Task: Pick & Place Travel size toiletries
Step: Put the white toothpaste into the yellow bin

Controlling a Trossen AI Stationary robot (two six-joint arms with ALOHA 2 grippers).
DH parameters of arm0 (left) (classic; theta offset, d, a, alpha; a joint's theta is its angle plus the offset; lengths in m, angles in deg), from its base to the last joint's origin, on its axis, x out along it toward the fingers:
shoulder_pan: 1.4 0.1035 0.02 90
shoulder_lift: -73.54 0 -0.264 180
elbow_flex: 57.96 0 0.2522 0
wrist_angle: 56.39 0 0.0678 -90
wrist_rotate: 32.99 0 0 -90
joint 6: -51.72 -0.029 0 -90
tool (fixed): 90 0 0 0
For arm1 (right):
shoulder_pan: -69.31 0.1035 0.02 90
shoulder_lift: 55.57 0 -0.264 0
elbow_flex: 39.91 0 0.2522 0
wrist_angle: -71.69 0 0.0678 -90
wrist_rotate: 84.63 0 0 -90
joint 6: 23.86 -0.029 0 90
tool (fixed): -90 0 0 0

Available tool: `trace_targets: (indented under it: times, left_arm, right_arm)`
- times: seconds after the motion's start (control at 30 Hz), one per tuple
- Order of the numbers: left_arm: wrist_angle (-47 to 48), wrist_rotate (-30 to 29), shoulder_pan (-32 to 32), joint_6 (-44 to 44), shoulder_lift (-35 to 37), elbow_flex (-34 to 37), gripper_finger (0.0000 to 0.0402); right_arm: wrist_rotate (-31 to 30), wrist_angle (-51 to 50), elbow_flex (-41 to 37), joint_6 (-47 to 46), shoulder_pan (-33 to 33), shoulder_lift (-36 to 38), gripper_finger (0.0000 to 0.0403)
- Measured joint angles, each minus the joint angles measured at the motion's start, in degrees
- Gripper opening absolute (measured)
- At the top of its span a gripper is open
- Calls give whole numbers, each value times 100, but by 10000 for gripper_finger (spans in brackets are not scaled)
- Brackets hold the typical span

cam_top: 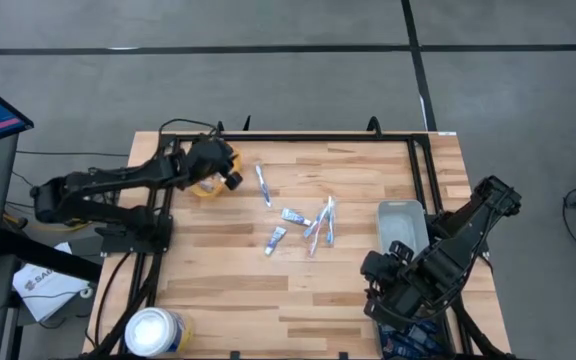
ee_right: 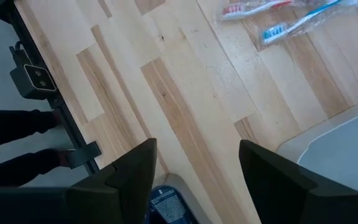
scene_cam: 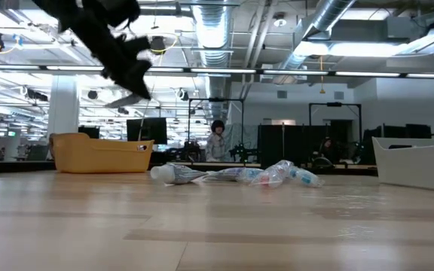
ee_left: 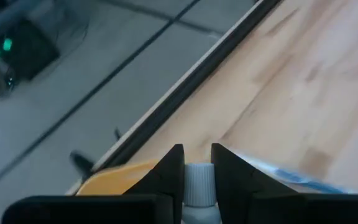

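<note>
Holding left gripper (ee_left: 197, 171) over yellow bin (cam_top: 206, 186), pinching white tube (ee_left: 199, 186) for drop; my right gripper (ee_right: 197, 165) spread, idle beside tray (cam_top: 401, 222).

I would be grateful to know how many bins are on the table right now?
3. A yellow bin sits at the far left under the left gripper; a white bin and one holding dark blue items lie on the right side, partly hidden by the right arm.

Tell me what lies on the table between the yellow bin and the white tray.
The scattered toiletries: small tubes and wrapped toothbrushes, lying loose on the wood between the yellow bin and the white tray, seen in the high view.
</note>
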Motion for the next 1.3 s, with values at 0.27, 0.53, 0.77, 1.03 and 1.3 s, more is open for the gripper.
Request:
trace_targets:
  times: [0.27, 0.53, 0.77, 1.03, 1.3]
  left_arm:
    - [53, 75, 867, 821, -179, 507, 55]
    - [38, 76, 1016, 1276, -183, 996, 66]
    - [24, 76, 1014, 1399, -181, 1123, 117]
    - [-148, 1674, 784, 1543, 71, 1029, 213]
    - [-793, 3111, -828, 2270, 201, 1024, 233]
  right_arm:
    - [1, 34, 0, 3, -116, 0, 221]
    - [0, 33, 0, 4, -116, -1, 221]
    - [0, 33, 0, 4, -116, -1, 221]
    - [2, 33, 0, 11, -113, 0, 221]
    - [0, 33, 0, 64, -113, 0, 221]
